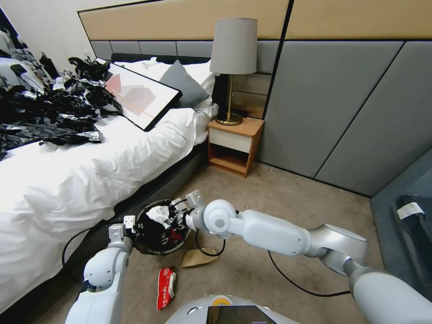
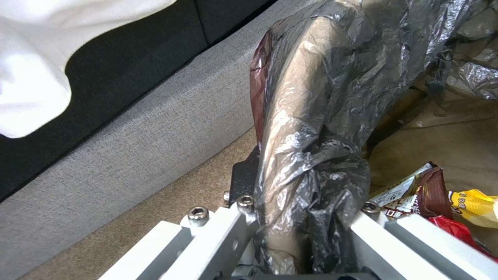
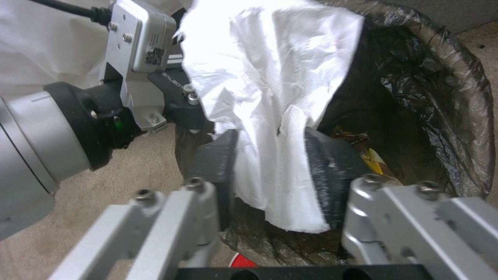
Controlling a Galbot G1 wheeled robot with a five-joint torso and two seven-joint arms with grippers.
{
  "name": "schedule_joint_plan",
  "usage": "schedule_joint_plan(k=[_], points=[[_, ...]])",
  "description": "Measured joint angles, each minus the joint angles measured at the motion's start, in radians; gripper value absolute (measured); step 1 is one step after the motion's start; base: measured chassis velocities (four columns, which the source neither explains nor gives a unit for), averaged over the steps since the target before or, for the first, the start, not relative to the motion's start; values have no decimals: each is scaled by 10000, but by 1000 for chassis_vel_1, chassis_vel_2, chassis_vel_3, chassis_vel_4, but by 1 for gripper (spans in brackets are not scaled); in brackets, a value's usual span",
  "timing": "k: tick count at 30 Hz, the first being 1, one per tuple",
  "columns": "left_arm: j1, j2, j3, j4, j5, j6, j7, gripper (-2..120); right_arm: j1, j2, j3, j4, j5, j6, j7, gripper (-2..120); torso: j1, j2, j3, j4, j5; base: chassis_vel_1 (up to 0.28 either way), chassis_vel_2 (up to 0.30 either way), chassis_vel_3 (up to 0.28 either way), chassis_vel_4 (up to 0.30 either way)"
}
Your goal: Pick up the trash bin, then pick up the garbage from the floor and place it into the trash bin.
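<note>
right claw (image 1: 180, 215) over trash bin (image 1: 153, 243)

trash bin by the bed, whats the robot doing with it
The left gripper is clamped on the rim of the trash bin beside the bed. The right gripper holds a white paper scrap over the bin's opening. A red-and-white wrapper and a brown paper bag lie on the carpet.

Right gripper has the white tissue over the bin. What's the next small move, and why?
Probably keep opening the right gripper and let go. It is opening around the white tissue, which hangs above the mouth of the trash bin, so it should fall inside. The left gripper holds the bin by its lined rim beside the bed. A red wrapper and a brown paper bag remain on the floor.
</note>
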Motion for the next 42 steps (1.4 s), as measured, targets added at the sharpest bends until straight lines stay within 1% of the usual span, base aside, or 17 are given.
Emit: schedule_joint_plan(k=[1, 2, 5, 6, 8, 9, 11, 12, 13, 14, 15, 16, 23, 33, 39, 42], points=[[-3, -17, 2, 35, 5, -12, 6, 0, -73, 5, 38, 9, -8, 4, 8, 51, 0, 0, 0, 0, 0, 0, 0, 0, 0], [-3, -17, 2, 35, 5, -12, 6, 0, -73, 5, 38, 9, -8, 4, 8, 51, 0, 0, 0, 0, 0, 0, 0, 0, 0], [-19, -45, 47, 54, 14, -17, 7, 0, -181, 4, 161, 28, -28, 4, 23, 65, -1, 1, 0, 1, 1, 0, 0, 0, 0], [-19, -45, 47, 54, 14, -17, 7, 0, -181, 4, 161, 28, -28, 4, 23, 65, -1, 1, 0, 1, 1, 0, 0, 0, 0], [-40, -21, 69, 73, 15, -17, 9, 0, -216, -21, 259, 42, -44, 3, 23, 75, 0, 1, 0, 0, 1, 0, 0, 0, 0], [-40, -21, 69, 73, 15, -17, 9, 0, -216, -21, 259, 42, -44, 3, 23, 75, 0, 1, 0, 0, 1, 0, 0, 0, 0], [-72, 39, 71, 117, 14, -17, 8, 0, -253, -56, 367, 47, -52, 2, 28, 86, 0, 1, 0, 0, 1, 0, 0, 0, 0], [-72, 39, 71, 117, 14, -17, 8, 0, -253, -56, 367, 47, -52, 2, 28, 86, 0, 1, 0, 0, 1, 0, 0, 0, 0], [-81, 53, 74, 121, 14, -16, 8, 0, -284, -68, 395, 61, -70, 5, 60, 92, 0, 1, 0, 1, 2, 0, 0, 0, 0], [-82, 55, 79, 121, 14, -16, 8, 0, -320, -98, 411, 87, -83, 13, 84, 96, 0, 1, 0, 1, 2, 0, 0, 0, 0], [-82, 55, 79, 121, 14, -16, 8, 0, -320, -98, 411, 87, -83, 13, 84, 96, 0, 1, 0, 1, 2, 0, 0, 0, 0], [-81, 54, 89, 121, 14, -14, 10, 0, -367, -140, 418, 116, -107, 22, 115, 99, 0, 1, 0, 1, 2, 0, 0, 0, 0], [-58, 73, 81, 90, 14, -12, 28, 0, -511, -332, 468, 205, -189, 101, 149, 100, 0, 1, 0, 0, 2, 0, 0, 0, 0], [-77, 102, 69, 90, 10, -9, 34, 0, -619, -237, 570, 121, -217, 171, 263, 100, 0, 1, 0, 1, 2, 0, 0, 0, 0], [-80, 134, 65, 116, 2, -9, 38, 0, -506, -275, 965, 110, -216, 349, 210, 100, 0, 1, -1, 1, 2, 0, 0, 0, 0], [-109, 119, 91, 122, 2, -9, 38, 0, -474, -275, 983, 42, -229, 376, 189, 100, 0, 1, 0, 0, 2, 0, 0, 0, 0]])
